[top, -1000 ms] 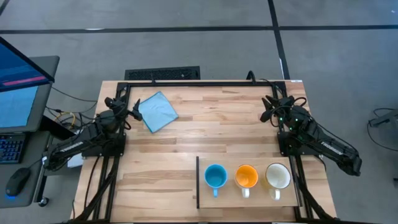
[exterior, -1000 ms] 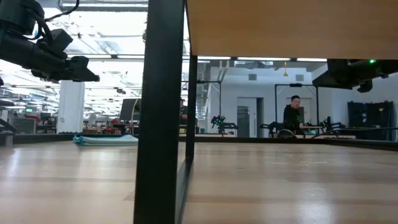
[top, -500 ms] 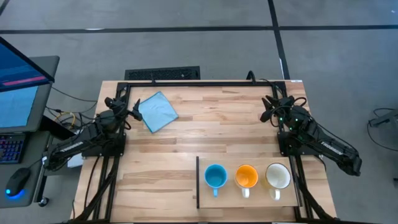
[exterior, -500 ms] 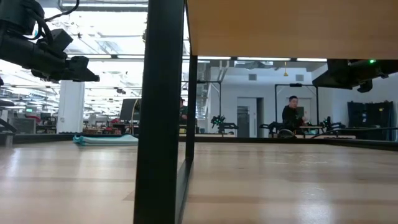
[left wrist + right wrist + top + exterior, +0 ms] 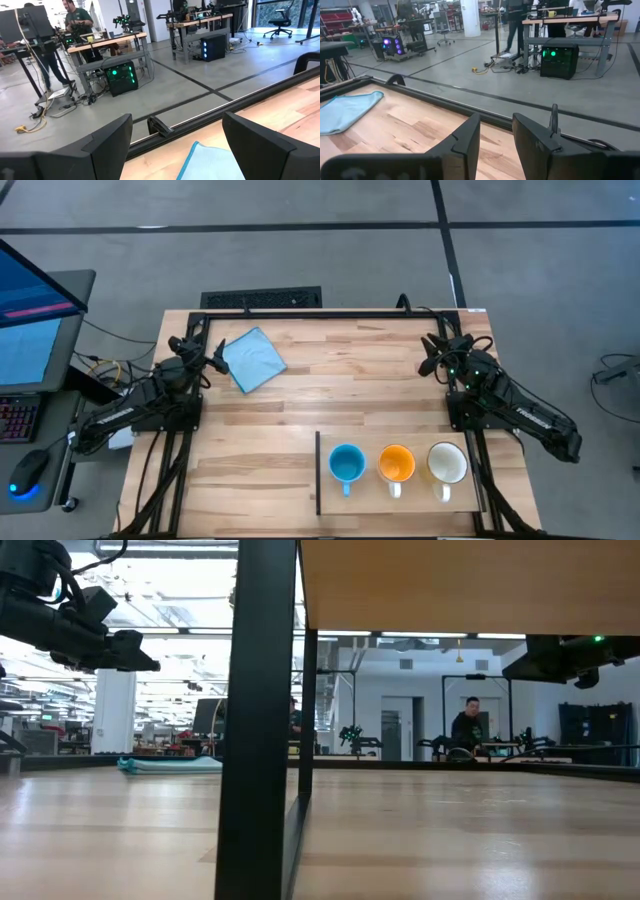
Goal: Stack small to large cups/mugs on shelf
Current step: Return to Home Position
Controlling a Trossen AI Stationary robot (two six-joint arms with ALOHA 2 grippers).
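Three mugs (image 5: 397,464) on the shelf (image 5: 365,496), high view only

The middle of the desk (image 5: 350,380) lies bare, open to a pass from either side. At the near right, the shelf (image 5: 365,502) carries a row of blue mug (image 5: 346,464), orange mug (image 5: 397,464) and white mug (image 5: 447,463), with narrow gaps between them. Its dark raised edge (image 5: 318,475) bars the left side. A blue cloth (image 5: 253,359) lies far left, just beside the left gripper (image 5: 213,358). The right gripper (image 5: 430,355) hangs far right.
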